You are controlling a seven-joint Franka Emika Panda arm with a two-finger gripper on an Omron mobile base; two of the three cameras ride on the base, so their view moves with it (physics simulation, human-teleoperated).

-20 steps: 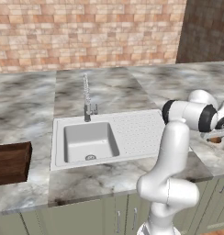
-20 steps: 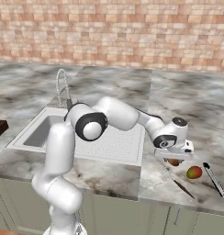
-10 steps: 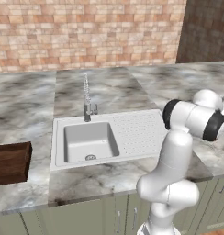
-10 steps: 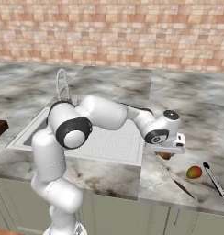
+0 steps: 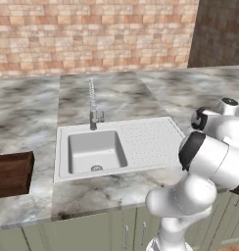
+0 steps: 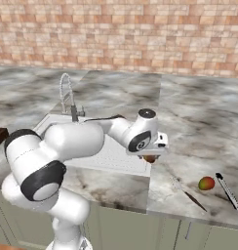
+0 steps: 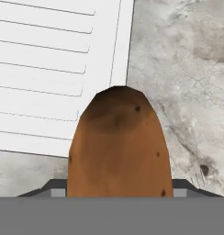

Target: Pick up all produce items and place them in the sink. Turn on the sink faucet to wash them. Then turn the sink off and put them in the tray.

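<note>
Since a second ago the gripper [image 6: 149,157], closed on the brown oval [image 7: 119,147], has swung from the lower right toward centre frame, now by the sink [image 6: 122,155] draining-board edge, leaving the red-and-yellow-green fruit [image 6: 206,183] on the counter [image 6: 199,141].

Even, diffuse rendered lighting with no visible source. The marble counter [image 5: 116,186] shows no glare and only faint soft shading under the arm. The sink [image 5: 116,147] basin is gently shaded inside. Textures are coarse and slightly blurred; the brown oval [image 7: 119,147] up close shows blocky edges. No edge distortion.
</note>
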